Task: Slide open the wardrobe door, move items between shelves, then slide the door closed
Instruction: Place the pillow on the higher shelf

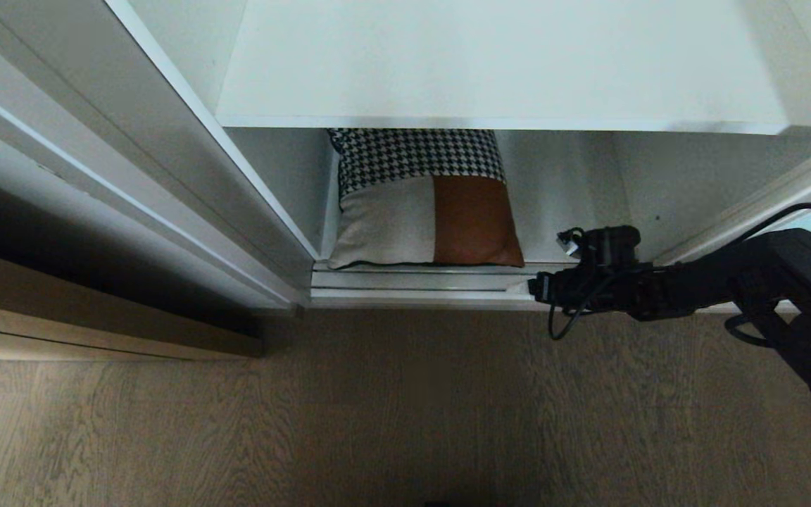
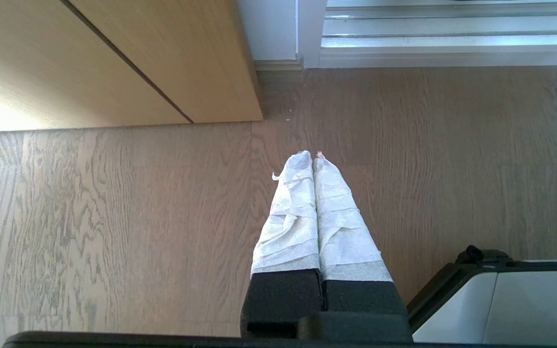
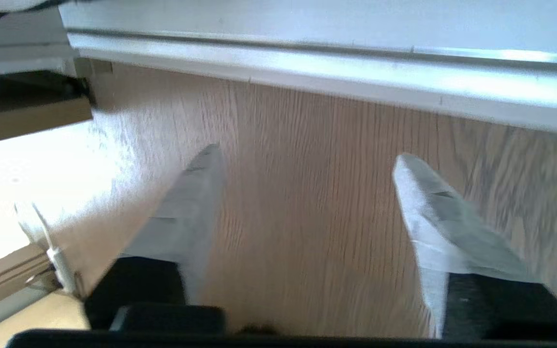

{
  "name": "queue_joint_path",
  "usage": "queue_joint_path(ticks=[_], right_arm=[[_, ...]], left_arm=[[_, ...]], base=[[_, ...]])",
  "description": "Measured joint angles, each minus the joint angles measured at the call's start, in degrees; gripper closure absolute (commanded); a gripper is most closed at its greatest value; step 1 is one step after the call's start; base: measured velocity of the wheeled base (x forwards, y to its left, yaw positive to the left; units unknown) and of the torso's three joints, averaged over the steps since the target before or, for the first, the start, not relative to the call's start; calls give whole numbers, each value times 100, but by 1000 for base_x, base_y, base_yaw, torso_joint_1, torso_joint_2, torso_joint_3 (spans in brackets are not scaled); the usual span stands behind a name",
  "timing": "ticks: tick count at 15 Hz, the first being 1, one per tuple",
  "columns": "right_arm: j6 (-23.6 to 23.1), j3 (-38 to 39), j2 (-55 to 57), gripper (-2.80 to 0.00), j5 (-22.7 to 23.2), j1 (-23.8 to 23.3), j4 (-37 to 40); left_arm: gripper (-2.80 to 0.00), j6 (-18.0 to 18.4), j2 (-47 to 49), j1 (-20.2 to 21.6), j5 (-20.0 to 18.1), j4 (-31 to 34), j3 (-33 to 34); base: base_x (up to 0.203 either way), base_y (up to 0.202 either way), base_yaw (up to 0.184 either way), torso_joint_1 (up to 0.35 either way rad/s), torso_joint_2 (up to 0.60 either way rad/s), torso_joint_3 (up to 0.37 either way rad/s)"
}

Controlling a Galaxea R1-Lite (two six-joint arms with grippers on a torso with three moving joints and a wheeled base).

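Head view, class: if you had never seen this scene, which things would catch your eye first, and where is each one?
First the patchwork cushion, standing on the wardrobe's bottom level against its left wall, under a white shelf. Next the black right gripper, reaching in from the right over the silver door track, jaws wide apart and empty in its wrist view. The left gripper hangs shut above the wooden floor.

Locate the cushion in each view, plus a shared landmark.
Head view: the cushion lies on the wardrobe's bottom level, left side, partly under the shelf.
Left wrist view: not in it.
Right wrist view: not in it.
Shared landmark: the silver door track, along the wood floor in the left wrist and right wrist views.
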Motion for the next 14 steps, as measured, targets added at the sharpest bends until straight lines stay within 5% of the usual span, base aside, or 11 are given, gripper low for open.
queue_joint_path(ticks=[7,14], right_arm=[[341,-704,342,-280,616,-140,-93],[395,-1533,1060,-280,624,-171,-613]], left_arm=[[0,0,0,0,0,0,0],[0,-2,0,0,0,0,0]], base=[[0,0,0,0,0,0],[0,0,0,0,0,0]])
